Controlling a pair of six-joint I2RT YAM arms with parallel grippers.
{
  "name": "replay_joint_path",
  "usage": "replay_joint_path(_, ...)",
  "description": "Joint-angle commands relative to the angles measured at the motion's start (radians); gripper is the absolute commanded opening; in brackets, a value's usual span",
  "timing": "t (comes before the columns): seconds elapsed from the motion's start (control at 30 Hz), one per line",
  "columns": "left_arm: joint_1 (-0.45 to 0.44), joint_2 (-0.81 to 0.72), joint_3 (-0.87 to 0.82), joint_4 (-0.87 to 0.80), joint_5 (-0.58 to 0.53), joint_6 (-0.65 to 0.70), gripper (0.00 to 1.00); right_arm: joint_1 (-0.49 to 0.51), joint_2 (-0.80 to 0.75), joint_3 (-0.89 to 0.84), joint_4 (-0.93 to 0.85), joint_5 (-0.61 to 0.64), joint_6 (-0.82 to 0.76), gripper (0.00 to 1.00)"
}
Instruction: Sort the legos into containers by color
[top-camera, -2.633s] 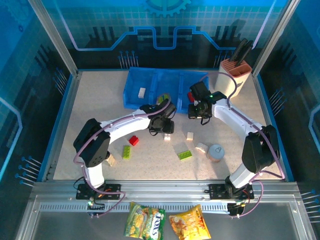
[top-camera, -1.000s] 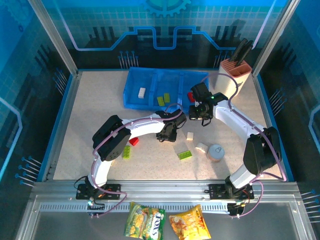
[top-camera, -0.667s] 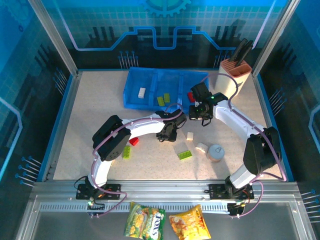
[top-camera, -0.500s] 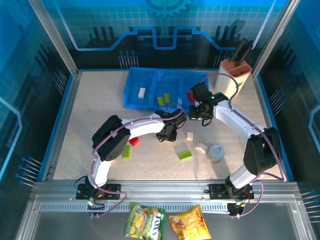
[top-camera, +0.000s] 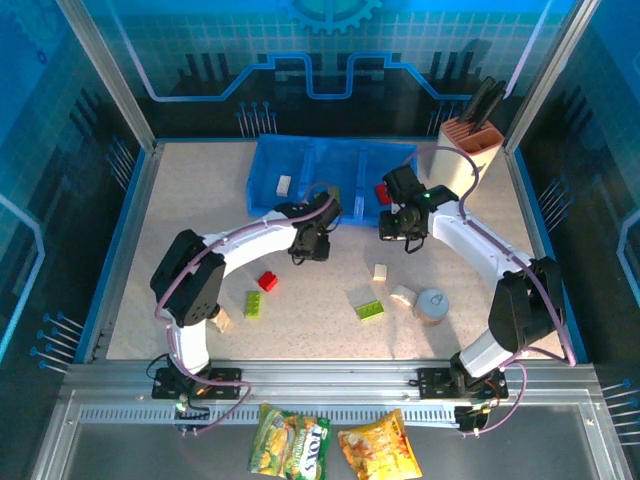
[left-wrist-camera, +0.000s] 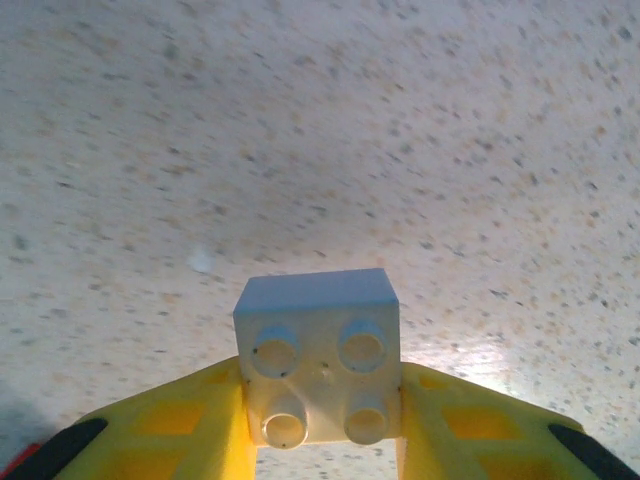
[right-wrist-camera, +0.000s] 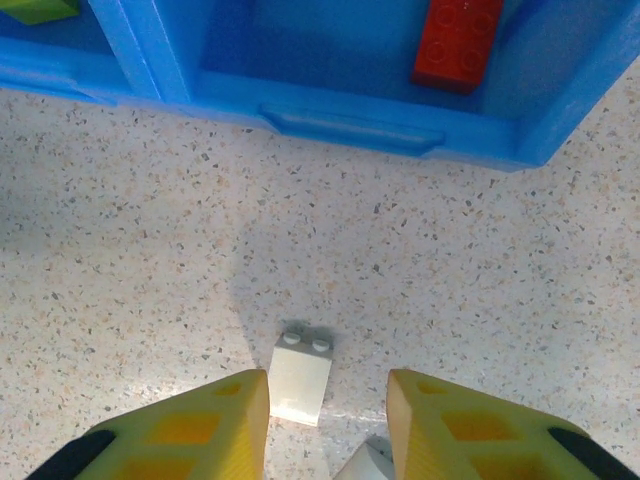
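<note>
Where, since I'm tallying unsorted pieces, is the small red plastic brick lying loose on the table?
The small red plastic brick lies left of centre in the top view, on the speckled tabletop, close beside a lime green plastic brick.

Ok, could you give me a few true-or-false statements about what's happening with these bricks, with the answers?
1. The left gripper grips a white brick. True.
2. The right gripper holds a red brick. False: it is open and empty, over a loose white brick on the table.
3. A red brick lies in the tray. True.
4. Every green brick is in the tray. False: two green bricks lie on the table.
5. The can sits in the tray. False: it stands on the table.
</note>
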Motion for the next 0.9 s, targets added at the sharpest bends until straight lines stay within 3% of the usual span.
replay_joint_path(0.0, 0.054, -0.056, -0.022, -0.007, -0.011, 0.064, 0.36, -0.001, -0.035, 0.003, -0.030, 0.014, 0.014, 0.37)
replay_joint_path(0.4, 0.253, -0.042, 0.072, -0.011, 0.023, 0.197, 0.36, 0.011, -0.053, 0.012, -0.057, 0.033, 0.022, 0.36)
replay_joint_path(0.87, 0.363, 0.124, 0.353, -0.053, 0.022, 0.310, 0.36, 0.016, -0.080, 0.018, -0.091, 0.056, 0.025, 0.36)
